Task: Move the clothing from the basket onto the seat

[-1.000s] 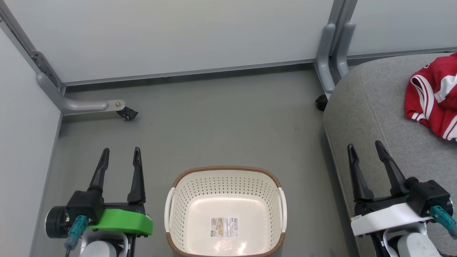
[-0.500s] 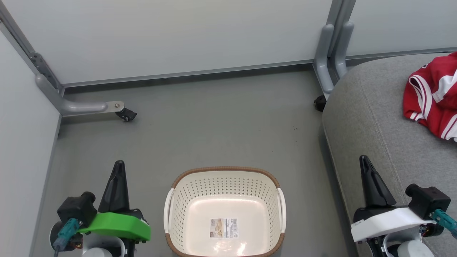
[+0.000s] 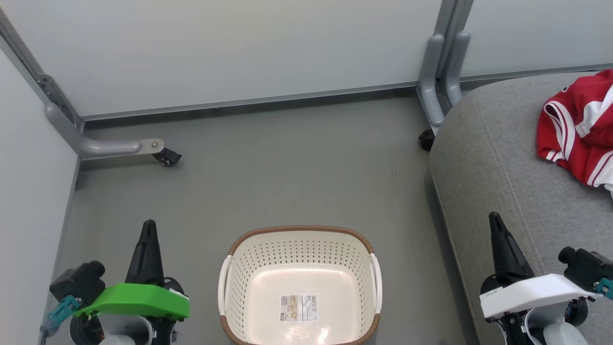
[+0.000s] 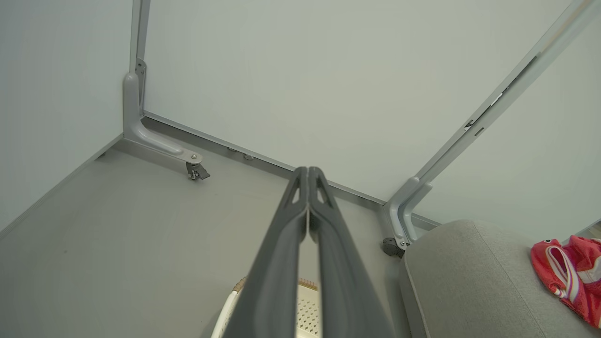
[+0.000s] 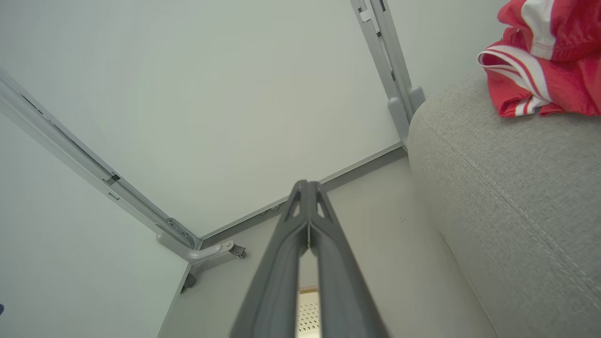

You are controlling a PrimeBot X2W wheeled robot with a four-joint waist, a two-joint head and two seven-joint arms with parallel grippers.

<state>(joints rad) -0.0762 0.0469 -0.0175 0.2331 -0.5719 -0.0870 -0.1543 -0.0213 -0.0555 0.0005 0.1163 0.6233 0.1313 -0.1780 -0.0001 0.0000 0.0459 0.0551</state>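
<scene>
- left pincer (image 3: 148,229): clenched, grasping nothing. The two smooth dark tapered fingers are pressed together at the tips. Green plastic shell at its base.
- right pincer (image 3: 495,220): also clenched on nothing, fingers meeting at the tips with a gap lower down in the right wrist view. White shell at its base.
- basket (image 3: 299,229): between the two pincers, nearer the left one, touching neither. It stands upright on the floor (image 3: 287,167), mouth up.
- basket build: hard cream plastic, rounded rectangle, perforated walls, brown woven rim. White loop handles, one facing each pincer. Near end is cut by the head view's edge, so long axis cannot be told.
- inside the basket: glossy bare bottom with a barcode label (image 3: 299,307) stuck flat on it.
- clothing (image 3: 577,127): on the seat, ahead and to the right of the right pincer, well apart from it and far from the basket.
- clothing look: soft red fabric in a crumpled heap, with white stripe trim and a white panel. A striped looped edge faces the seat's rounded edge. The heap is cut by the view's edge: long axis unclear, garment count unclear.
- seat (image 3: 483,158): light-grey woven upholstery with a rounded edge. A stitched seam runs forward from beside the right pincer, which shows over the seat's near part.
- caster foot (image 3: 165,155): grey metal frame leg with a black wheel, ahead of the left pincer, by the pale wall panels.
</scene>
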